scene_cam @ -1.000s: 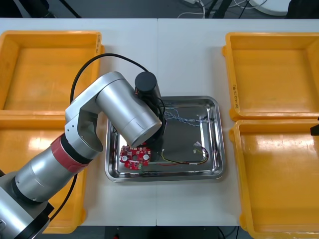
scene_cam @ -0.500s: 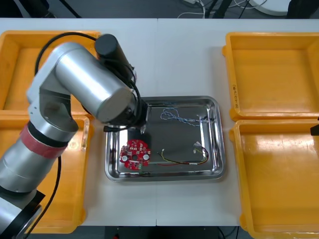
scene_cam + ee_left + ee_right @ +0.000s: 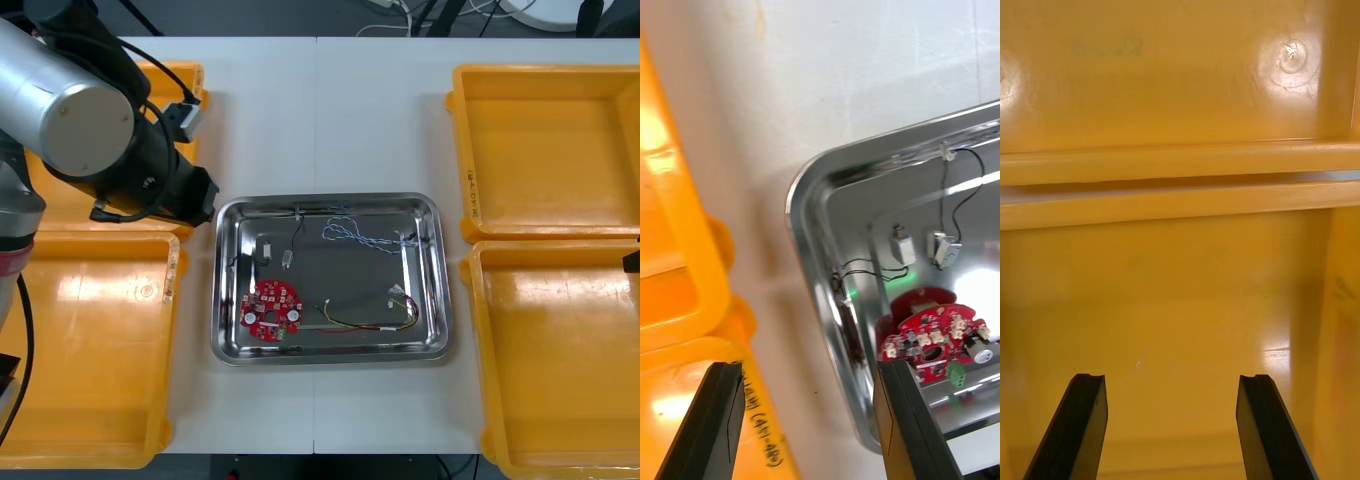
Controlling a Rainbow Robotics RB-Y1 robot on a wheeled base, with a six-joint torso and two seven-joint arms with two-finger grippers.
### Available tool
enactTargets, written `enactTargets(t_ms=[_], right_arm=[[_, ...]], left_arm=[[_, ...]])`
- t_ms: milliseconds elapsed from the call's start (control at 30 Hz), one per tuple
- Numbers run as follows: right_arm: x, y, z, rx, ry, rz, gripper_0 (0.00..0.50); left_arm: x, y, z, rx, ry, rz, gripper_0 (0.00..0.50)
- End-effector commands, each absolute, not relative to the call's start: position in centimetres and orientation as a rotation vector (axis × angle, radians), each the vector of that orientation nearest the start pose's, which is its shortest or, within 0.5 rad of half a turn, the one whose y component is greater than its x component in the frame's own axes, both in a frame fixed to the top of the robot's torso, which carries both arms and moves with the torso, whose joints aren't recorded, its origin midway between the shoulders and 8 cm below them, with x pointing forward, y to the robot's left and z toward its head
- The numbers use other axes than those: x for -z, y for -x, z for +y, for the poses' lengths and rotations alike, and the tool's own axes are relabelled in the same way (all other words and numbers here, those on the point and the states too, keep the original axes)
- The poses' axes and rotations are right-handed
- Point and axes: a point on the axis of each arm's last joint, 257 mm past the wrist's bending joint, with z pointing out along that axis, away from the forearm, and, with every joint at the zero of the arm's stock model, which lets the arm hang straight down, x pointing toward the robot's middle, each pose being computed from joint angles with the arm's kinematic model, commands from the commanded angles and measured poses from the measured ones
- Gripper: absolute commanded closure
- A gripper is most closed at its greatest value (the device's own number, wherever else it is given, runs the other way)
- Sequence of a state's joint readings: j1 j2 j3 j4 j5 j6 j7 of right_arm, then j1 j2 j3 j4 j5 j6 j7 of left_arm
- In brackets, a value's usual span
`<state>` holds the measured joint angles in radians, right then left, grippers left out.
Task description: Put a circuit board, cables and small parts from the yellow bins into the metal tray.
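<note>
Both gape empty: left gripper (image 3: pixel 806 371) hangs just beside the tray's (image 3: pixel 330 355) left rim (nearer arm), right gripper (image 3: pixel 1169 379) well off its right.

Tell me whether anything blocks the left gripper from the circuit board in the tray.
Nothing visible does. The open left gripper hangs beside the left yellow bin, just outside the metal tray; only the tray's low rim lies between it and the circuit board.
</note>
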<state>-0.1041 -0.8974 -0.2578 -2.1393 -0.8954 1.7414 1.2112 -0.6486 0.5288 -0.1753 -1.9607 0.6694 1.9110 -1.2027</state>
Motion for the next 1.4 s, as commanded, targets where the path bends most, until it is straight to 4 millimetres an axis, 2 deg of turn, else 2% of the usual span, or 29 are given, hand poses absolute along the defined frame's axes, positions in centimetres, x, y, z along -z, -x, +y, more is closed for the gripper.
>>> enactTargets(t_ms=[33, 167, 400, 500, 767, 1167, 1400], right_arm=[[16.1, -38.4, -39.2, 0.023, -0.101, 2.621, 0.0], [16.1, -38.4, -39.2, 0.023, -0.101, 2.621, 0.0], [16.1, -38.4, -39.2, 0.023, -0.101, 2.621, 0.0], [16.1, -38.4, -39.2, 0.023, -0.101, 2.621, 0.0], [16.1, -38.4, -39.2, 0.023, -0.101, 2.621, 0.0], [16.1, -38.4, -39.2, 0.023, -0.101, 2.621, 0.0], [16.1, -38.4, -39.2, 0.023, -0.101, 2.621, 0.0]], left_arm=[[10.6, -47.5, 20.6, 0.054, -0.37, 2.546, 0.0], [9.5, -47.7, 22.7, 0.029, -0.348, 2.53, 0.0], [9.6, -47.2, 26.8, -0.043, -0.312, 2.541, 0.0], [9.8, -46.6, 29.2, -0.082, -0.314, 2.55, 0.0], [10.1, -44.6, 33.4, -0.101, -0.26, 2.584, 0.0], [11.3, -42.3, 37.8, -0.114, -0.161, 2.627, 0.0], [12.0, -41.3, 39.3, -0.117, -0.123, 2.647, 0.0]])
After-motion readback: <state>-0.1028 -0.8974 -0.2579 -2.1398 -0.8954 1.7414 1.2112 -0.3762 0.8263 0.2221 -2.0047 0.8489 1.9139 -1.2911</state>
